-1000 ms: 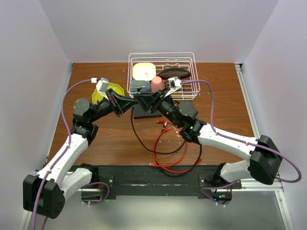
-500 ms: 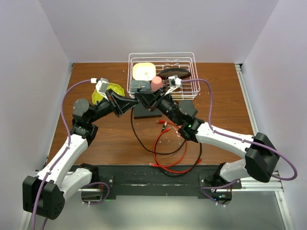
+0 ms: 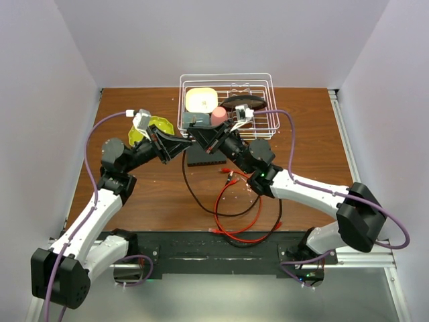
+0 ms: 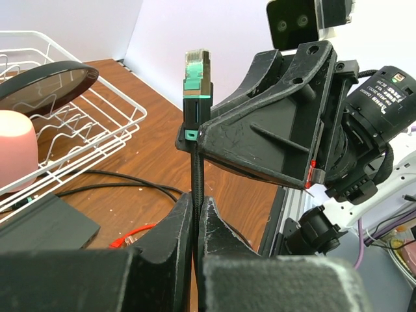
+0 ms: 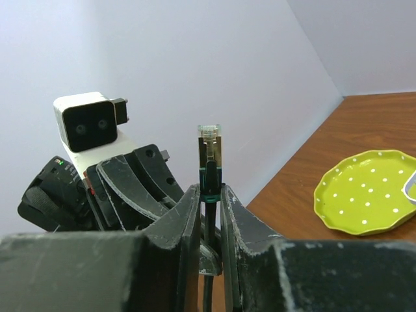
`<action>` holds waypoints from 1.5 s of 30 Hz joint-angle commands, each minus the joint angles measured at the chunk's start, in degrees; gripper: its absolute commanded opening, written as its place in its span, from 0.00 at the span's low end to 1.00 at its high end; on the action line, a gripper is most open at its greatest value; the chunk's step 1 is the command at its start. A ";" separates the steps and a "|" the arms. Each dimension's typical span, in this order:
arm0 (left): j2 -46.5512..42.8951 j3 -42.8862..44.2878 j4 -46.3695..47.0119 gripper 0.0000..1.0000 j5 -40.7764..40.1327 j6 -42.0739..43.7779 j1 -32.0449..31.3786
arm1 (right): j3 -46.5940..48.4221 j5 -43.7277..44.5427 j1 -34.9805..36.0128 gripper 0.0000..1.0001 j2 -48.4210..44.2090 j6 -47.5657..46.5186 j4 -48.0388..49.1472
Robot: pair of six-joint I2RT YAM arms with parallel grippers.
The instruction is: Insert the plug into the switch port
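The plug (image 4: 197, 78) is a clear connector with a black and teal boot on a black cable, pointing up. My left gripper (image 4: 195, 201) is shut on the cable just below it. My right gripper (image 5: 208, 192) is shut on the plug's boot (image 5: 209, 175), its fingers (image 4: 260, 143) meeting the left ones. In the top view both grippers, left (image 3: 186, 141) and right (image 3: 196, 136), hold the plug in the air above the switch (image 3: 204, 157), a flat black box by the rack. The switch's corner shows in the left wrist view (image 4: 45, 224); its sockets are hidden.
A white wire rack (image 3: 268, 84) behind the switch holds a cream dish, a pink cup (image 3: 219, 116) and a dark oval dish (image 3: 242, 101). A green dotted plate (image 3: 155, 125) lies at the left. A red cable (image 3: 236, 209) and the black cable's loop (image 3: 194, 194) lie in front.
The right arm has edged a little left and back, bringing its gripper closer onto the plug. The left arm has hardly moved.
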 commanded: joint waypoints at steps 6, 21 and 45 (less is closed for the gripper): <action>-1.50 1.46 1.13 0.00 0.49 1.54 -0.24 | -1.70 -1.23 -0.03 0.27 0.42 1.88 5.65; -1.24 1.64 0.60 0.10 0.40 2.24 -0.24 | -2.24 -0.35 -1.52 0.00 -1.24 2.76 3.38; -0.46 -0.38 -11.79 0.93 -23.77 10.33 -0.16 | -6.36 19.42 -7.15 0.00 -24.47 -18.95 -47.17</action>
